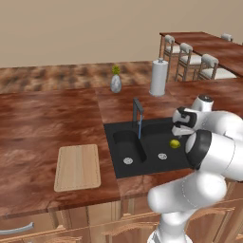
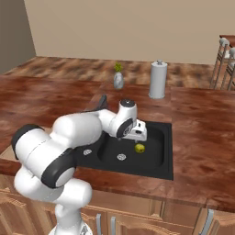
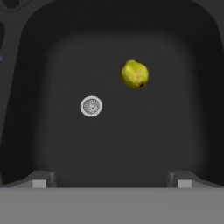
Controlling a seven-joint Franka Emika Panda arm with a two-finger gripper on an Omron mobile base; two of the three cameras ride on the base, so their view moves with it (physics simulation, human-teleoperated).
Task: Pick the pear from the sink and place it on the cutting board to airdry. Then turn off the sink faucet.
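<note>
Two fingertips (image 3: pixel 43 179) frame the bottom of my hand view, set wide apart with nothing between them, so my hand (image 3: pixel 111 180) is open and empty, poised above the wide basin of the sink (image 1: pixel 156 163) for a straight descent. Beyond them lies the round drain (image 3: pixel 91 106), then the pear (image 3: pixel 134 74) on the basin floor, seemingly loose. Farther left, the sink faucet (image 1: pixel 137 114) runs its thin stream. Well apart on the bench (image 1: pixel 47 123) waits the cutting board (image 1: pixel 78 167), bare.
</note>
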